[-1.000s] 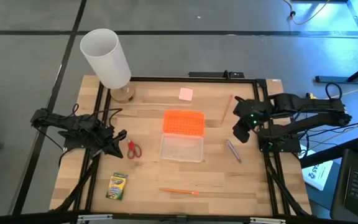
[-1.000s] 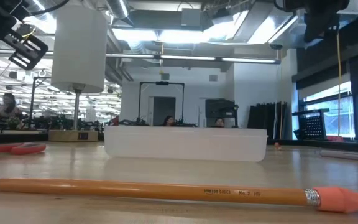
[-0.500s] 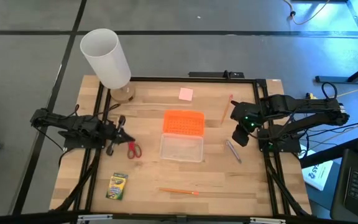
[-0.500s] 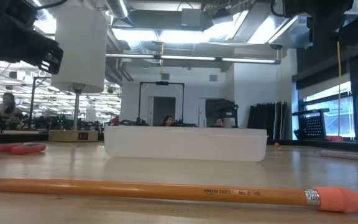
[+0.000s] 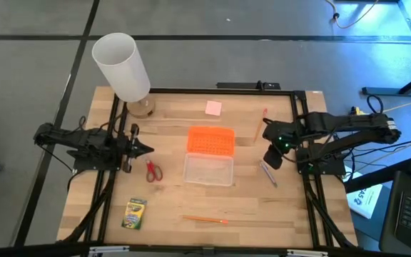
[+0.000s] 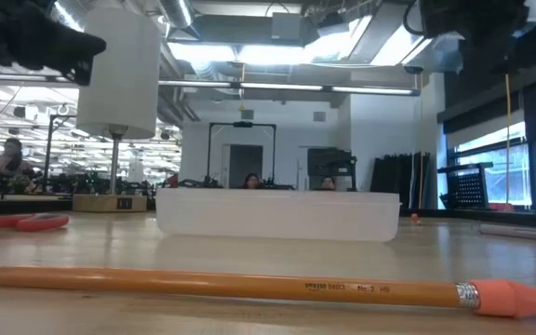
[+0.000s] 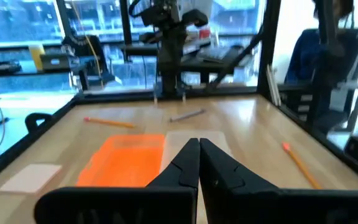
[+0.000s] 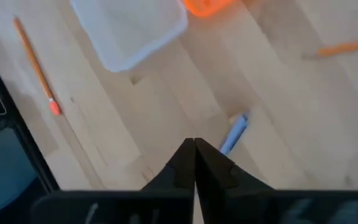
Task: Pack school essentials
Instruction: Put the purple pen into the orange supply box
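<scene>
My left gripper (image 5: 143, 148) hangs over the left side of the table (image 5: 170, 200), fingers pressed together on nothing — the scissors (image 5: 153, 171) lie on the wood just beside it. My right gripper (image 5: 268, 161) hangs at the right side, also closed and empty, its tips pointing down at the pen (image 5: 267, 173) well below. The clear box (image 5: 207, 170) sits mid-table with its orange lid (image 5: 210, 140) touching its far edge. The pink sticky-note pad lies near the far edge, one pencil (image 5: 260, 126) slants beside my right arm, another pencil (image 5: 205, 219) lies along the near edge, and the crayon box (image 5: 134, 213) rests at the near left corner. A white cylinder (image 5: 122, 68) stands at the far left corner.
</scene>
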`<act>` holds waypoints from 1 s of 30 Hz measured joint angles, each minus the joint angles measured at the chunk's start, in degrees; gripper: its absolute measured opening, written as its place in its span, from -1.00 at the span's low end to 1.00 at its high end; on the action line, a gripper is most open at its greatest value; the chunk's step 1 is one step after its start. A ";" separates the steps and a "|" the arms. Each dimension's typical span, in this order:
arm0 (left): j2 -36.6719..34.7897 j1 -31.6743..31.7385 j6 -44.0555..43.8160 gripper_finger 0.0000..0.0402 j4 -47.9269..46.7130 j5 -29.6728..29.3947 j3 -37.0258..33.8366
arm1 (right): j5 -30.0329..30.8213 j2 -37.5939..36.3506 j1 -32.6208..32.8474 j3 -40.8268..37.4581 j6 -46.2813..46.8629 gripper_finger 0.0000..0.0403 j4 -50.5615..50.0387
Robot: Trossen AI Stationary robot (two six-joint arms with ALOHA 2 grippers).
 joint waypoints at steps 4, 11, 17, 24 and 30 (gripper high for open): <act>5.57 0.00 0.01 -1.00 -4.78 -0.38 6.59 | 0.35 1.39 0.91 -2.20 5.64 -0.98 1.15; 17.39 0.00 0.80 -1.00 -12.83 -0.44 15.98 | 1.64 6.81 1.28 -2.51 11.56 -0.99 1.37; 25.26 0.00 1.20 -1.00 -13.98 0.11 21.50 | 1.52 10.61 1.07 -2.52 11.52 -0.89 1.31; 27.78 0.00 0.97 -1.00 -13.68 0.11 22.90 | 0.09 13.22 -0.24 -2.53 11.71 -0.70 1.20; 27.77 -0.01 0.95 -1.00 -13.70 0.11 22.90 | -0.04 15.46 -2.21 -2.53 10.61 -0.40 1.19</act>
